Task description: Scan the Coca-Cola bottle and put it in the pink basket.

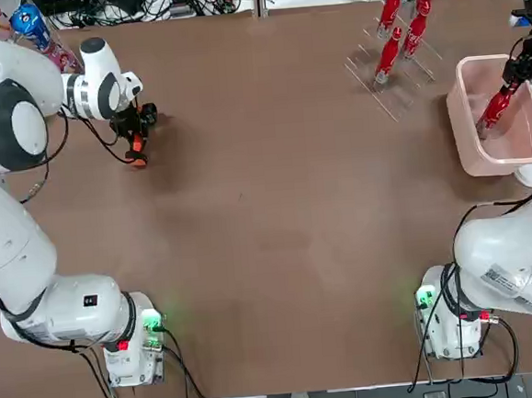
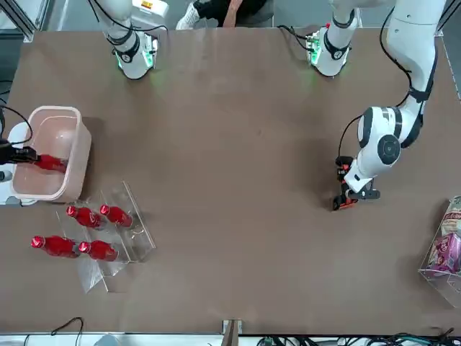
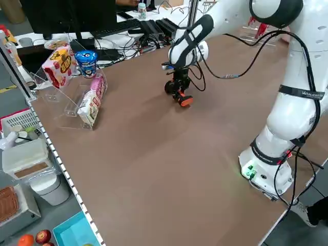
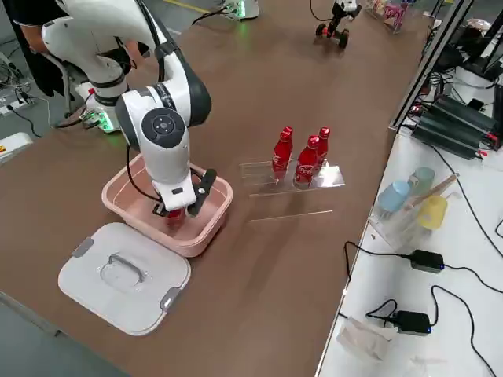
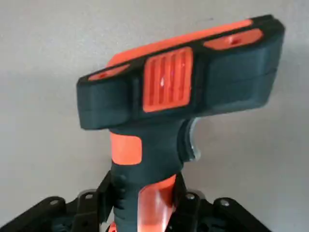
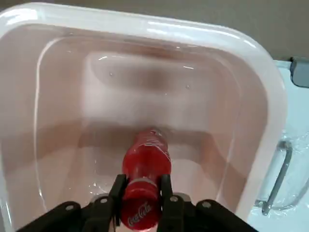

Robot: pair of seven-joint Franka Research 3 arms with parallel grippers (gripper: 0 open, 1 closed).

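A red Coca-Cola bottle (image 1: pixel 498 107) hangs tilted inside the pink basket (image 1: pixel 461 133) at the table's right edge, its lower end close to the basket floor. My right gripper (image 1: pixel 514 82) is shut on the bottle's upper part. In the right wrist view its fingers (image 6: pixel 166 193) clamp the bottle (image 6: pixel 145 162) over the basket's floor. My left gripper (image 1: pixel 132 126) is at the far left of the table, shut on the orange-black scanner (image 1: pixel 136 154). The scanner's head (image 5: pixel 178 87) points sideways, level with the tabletop.
Several more red bottles (image 1: pixel 404 22) stand in a clear rack beside the basket. A white lid (image 4: pixel 122 275) lies next to the basket. Snack packs in a clear stand (image 3: pixel 77 77) sit at the far left corner. Cables run along the back edge.
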